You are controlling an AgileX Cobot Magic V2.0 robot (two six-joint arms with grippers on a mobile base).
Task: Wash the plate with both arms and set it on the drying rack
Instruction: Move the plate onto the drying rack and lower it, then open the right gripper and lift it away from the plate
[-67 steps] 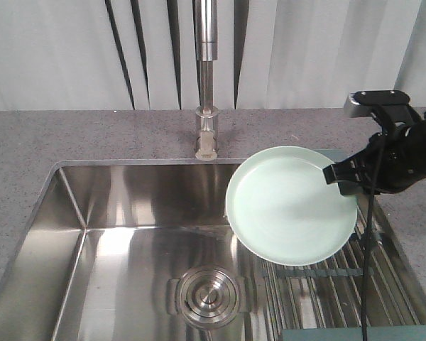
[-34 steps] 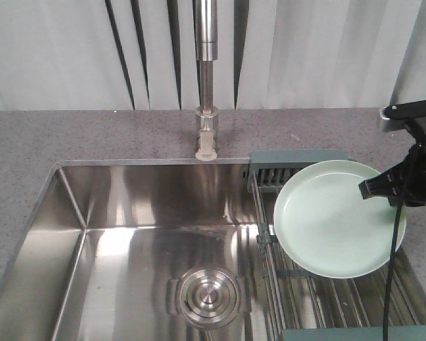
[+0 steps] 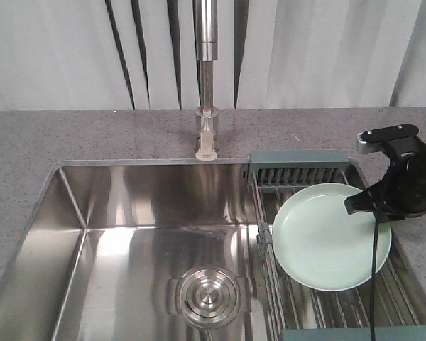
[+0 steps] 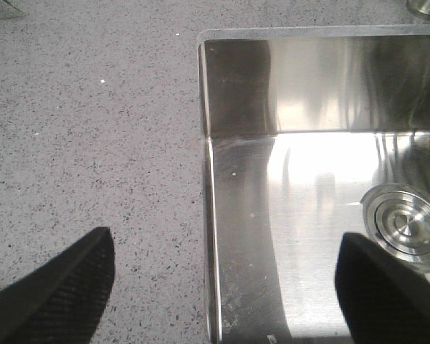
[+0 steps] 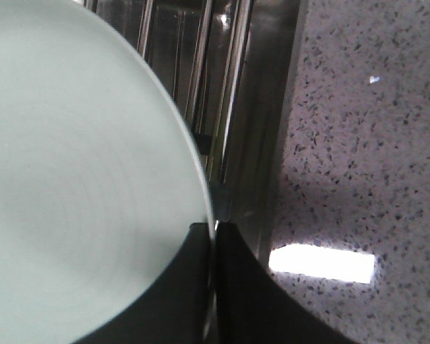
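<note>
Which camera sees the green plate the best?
The exterior front-facing view: nearly the whole round plate shows there, over the drying rack. The right wrist view shows only one part, close up. The left wrist view shows none of it.

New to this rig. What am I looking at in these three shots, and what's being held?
A two-armed robot at a kitchen sink. The front view looks down on the sink, tap and grey counter. The right arm holds a mint-green plate by its rim over the rack; whether it touches the rods is unclear. The right wrist camera shows the right fingers pinching that rim. The left wrist camera shows the left fingers, open and empty, above the sink's corner.
</note>
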